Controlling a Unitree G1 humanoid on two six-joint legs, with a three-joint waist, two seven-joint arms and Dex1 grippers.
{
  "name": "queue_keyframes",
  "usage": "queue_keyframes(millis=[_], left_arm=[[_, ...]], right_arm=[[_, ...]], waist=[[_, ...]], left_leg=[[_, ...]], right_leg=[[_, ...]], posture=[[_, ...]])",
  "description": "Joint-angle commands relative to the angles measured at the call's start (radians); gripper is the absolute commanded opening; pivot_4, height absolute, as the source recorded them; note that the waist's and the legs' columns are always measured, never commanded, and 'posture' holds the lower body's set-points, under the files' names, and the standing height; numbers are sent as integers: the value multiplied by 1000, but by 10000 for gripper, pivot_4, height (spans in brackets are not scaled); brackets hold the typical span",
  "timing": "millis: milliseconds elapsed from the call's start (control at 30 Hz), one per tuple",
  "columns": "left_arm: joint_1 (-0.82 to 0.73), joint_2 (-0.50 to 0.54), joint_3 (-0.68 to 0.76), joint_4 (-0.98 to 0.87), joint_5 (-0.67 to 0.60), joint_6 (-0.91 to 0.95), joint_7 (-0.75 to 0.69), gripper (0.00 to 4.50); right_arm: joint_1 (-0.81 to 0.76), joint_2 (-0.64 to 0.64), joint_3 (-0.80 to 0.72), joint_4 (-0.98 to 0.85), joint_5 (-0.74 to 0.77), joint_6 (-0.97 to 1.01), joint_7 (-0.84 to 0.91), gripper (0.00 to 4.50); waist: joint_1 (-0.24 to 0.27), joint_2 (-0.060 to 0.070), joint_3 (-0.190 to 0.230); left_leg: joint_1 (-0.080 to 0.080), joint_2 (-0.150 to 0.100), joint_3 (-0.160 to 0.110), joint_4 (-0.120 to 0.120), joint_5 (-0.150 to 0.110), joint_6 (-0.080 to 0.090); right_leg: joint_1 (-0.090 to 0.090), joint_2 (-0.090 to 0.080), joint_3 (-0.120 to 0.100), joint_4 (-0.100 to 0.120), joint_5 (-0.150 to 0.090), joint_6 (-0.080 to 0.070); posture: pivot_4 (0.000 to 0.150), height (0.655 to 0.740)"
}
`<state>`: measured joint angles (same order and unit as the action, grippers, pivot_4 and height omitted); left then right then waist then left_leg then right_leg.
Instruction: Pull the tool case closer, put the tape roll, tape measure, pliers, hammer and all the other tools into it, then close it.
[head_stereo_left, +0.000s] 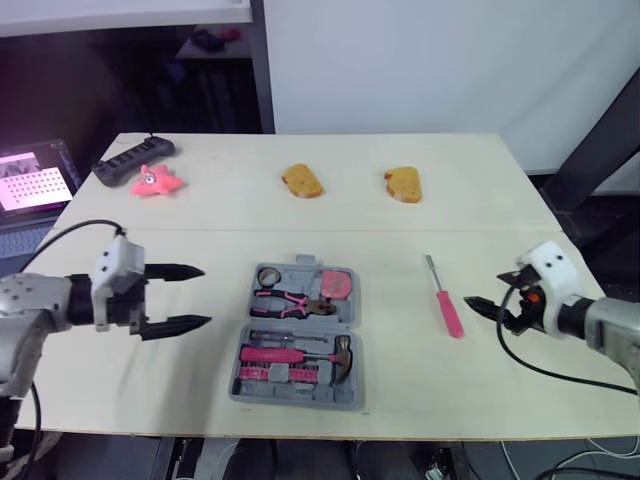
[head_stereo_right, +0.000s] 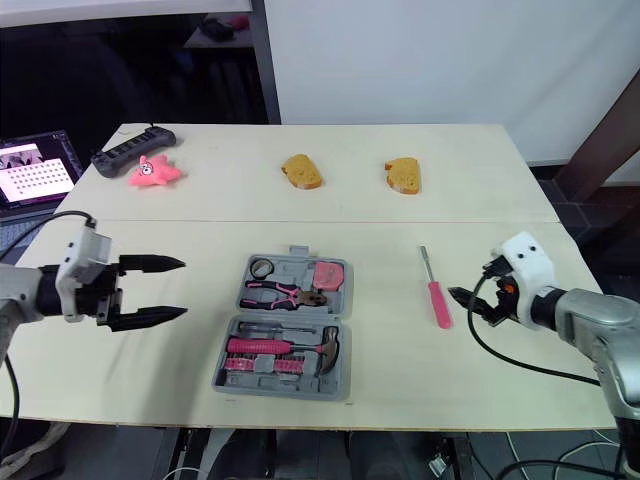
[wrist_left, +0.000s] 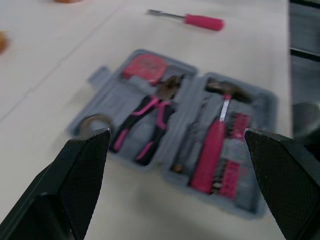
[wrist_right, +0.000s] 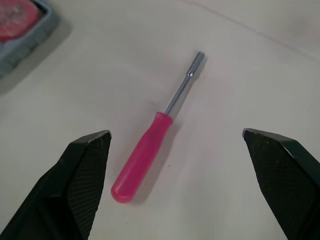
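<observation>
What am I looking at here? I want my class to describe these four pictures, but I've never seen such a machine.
A two-armed robot works at a table. Two pictures come from its head, looking down; two from cameras on its wrists. Its left pincer and right pincer are open, holding nothing. The open grey tool case holds pliers, a hammer, a tape measure and a tape roll. A pink screwdriver lies outside it, near the right pincer. Farther back: two bread pieces, a pink toy, a black controller.
</observation>
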<state>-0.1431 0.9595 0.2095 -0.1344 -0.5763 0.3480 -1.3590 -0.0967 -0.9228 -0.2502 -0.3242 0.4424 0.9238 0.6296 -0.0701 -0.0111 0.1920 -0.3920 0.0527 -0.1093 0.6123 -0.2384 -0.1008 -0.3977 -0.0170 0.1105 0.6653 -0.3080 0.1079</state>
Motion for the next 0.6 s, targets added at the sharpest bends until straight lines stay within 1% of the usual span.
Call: queue_keyframes(millis=[33, 100, 200, 300, 433, 600], left_arm=[[8, 20, 27, -82, -30, 39, 17, 45000], [23, 21, 40, -116, -35, 52, 28, 45000], [49, 12, 59, -151, -26, 46, 53, 45000], [76, -1, 78, -154, -2, 18, 88, 45000], [136, 3, 104, -176, 2, 5, 95, 45000], [173, 2, 121, -191, 6, -9, 116, 45000]], right_arm=[[-106, 59, 8, -24, 26, 174, -95, 44632], [-186, 118, 28, -2, 29, 259, -150, 44632], [-280, 184, 85, 66, -44, 331, -255, 44632], [-338, 232, 101, 130, -60, 410, -299, 44632], [-386, 286, 94, 212, -91, 447, -351, 44632], [-422, 340, 114, 325, -128, 414, -382, 44632]], waist=[[0, 0, 0], [-2, -1, 1], [0, 0, 1], [5, -1, 1], [2, -1, 1], [0, 0, 1]], left_leg=[[0, 0, 0, 0, 0, 0], [0, 0, 0, 1, 0, 0], [0, 0, 0, 1, 0, 0], [-1, 0, 0, 0, 0, 0], [-3, 0, 0, 0, 0, 0], [-2, 0, 0, 0, 0, 0]], right_leg=[[0, 0, 0, 0, 0, 0], [0, 0, 0, 0, 0, -1], [0, 0, 0, 0, 0, -1], [-1, 0, 0, 0, 0, 0], [-2, 0, 0, 0, 0, 0], [-3, 0, 0, 1, 0, 0]], posture=[[1500, 7400], [1500, 7400], [1500, 7400], [1500, 7400], [1500, 7400], [1500, 7400]])
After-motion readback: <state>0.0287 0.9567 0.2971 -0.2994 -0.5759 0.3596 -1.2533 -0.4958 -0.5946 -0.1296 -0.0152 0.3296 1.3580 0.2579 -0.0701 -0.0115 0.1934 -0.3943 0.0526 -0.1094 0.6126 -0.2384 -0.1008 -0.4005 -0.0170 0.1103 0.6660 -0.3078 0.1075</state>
